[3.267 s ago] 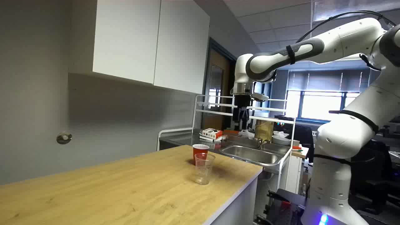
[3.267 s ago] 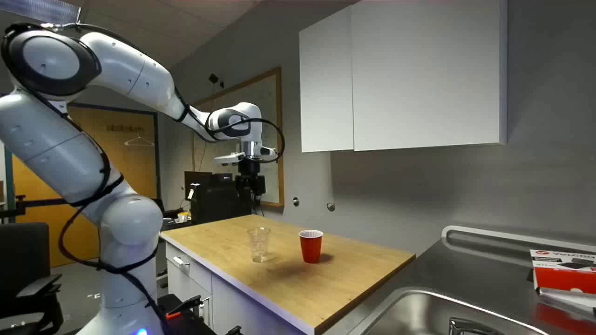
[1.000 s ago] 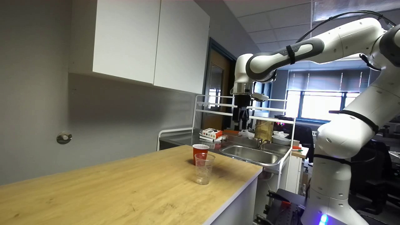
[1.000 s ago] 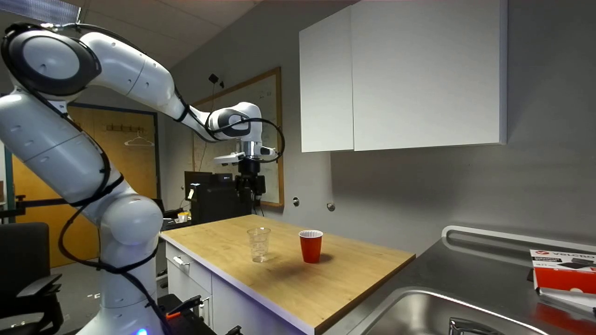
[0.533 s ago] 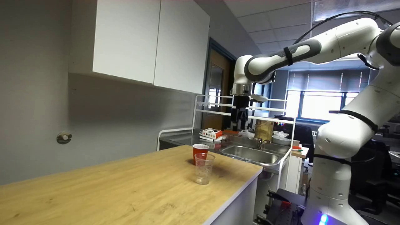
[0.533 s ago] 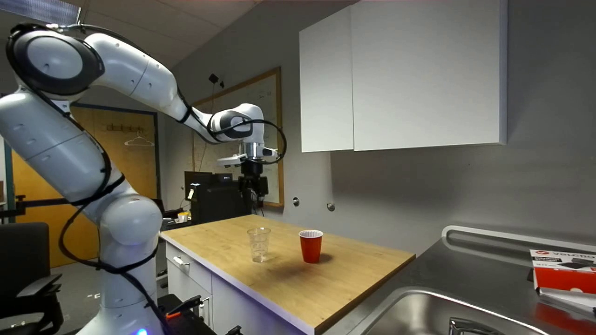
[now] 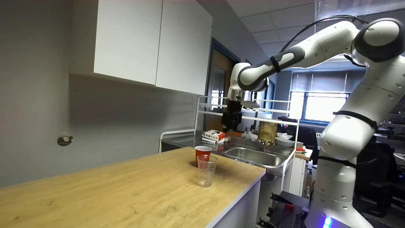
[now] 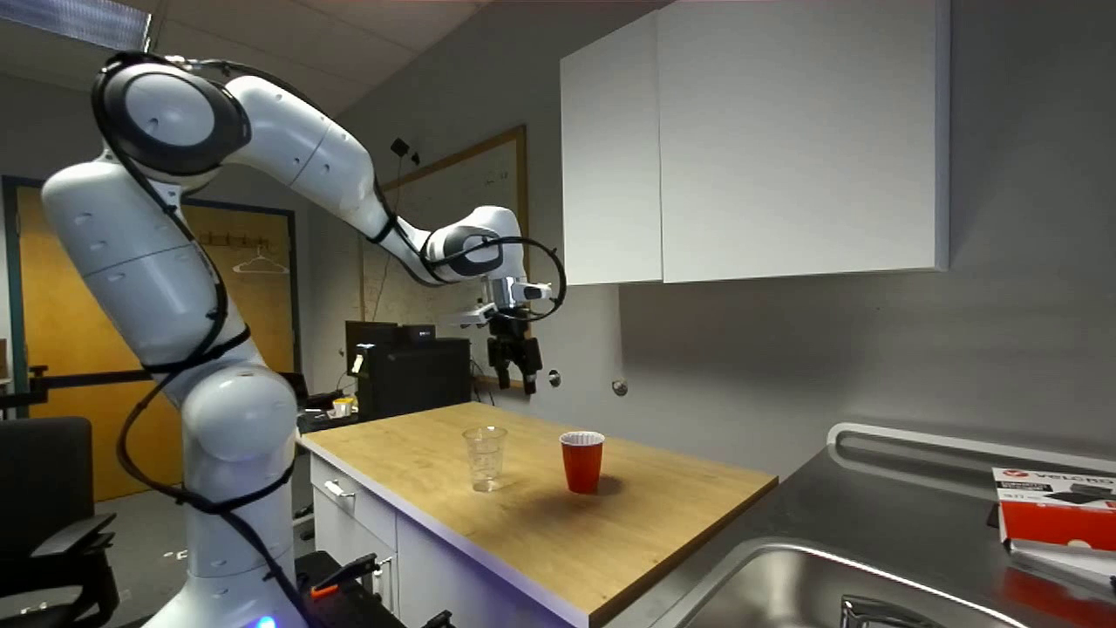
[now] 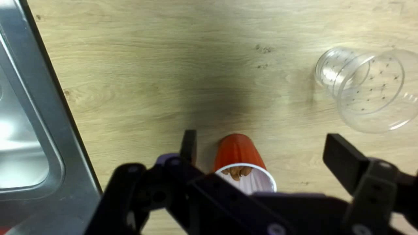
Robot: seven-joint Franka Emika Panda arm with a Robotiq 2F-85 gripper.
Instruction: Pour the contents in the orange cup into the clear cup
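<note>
1. Far left in an exterior view is a black office chair (image 8: pixel 44 488).
2. Next comes the white robot arm (image 8: pixel 240 414). It goes up tall, bends at the top, and reaches over to the right.
3. Then there is the clear cup (image 8: pixel 485 458). It stands up straight on the wooden surface (image 8: pixel 636 523), and you can see right through it.
4. A bit more to the right is the black pincer (image 8: pixel 516 385). It hangs in the air, higher than both cups, and leans a little. In the wrist view, its two fingers (image 9: pixel 343 160) are spread wide apart.
5. After that comes the orange cup (image 8: pixel 582 467), which looks very red. It stands up straight on the same wooden surface, with some bare wood between the two cups. In the wrist view, the cup is white inside and holds small brown bits (image 9: pixel 235 170). The pincer hides part of the cup there.
6. Up high hangs a white cupboard (image 8: pixel 754 139).
7. Low down and more to the right is a silver sink (image 8: pixel 785 580).
8. Far right is a red and white box (image 8: pixel 1055 519) with the word VELCRO on it.
</note>
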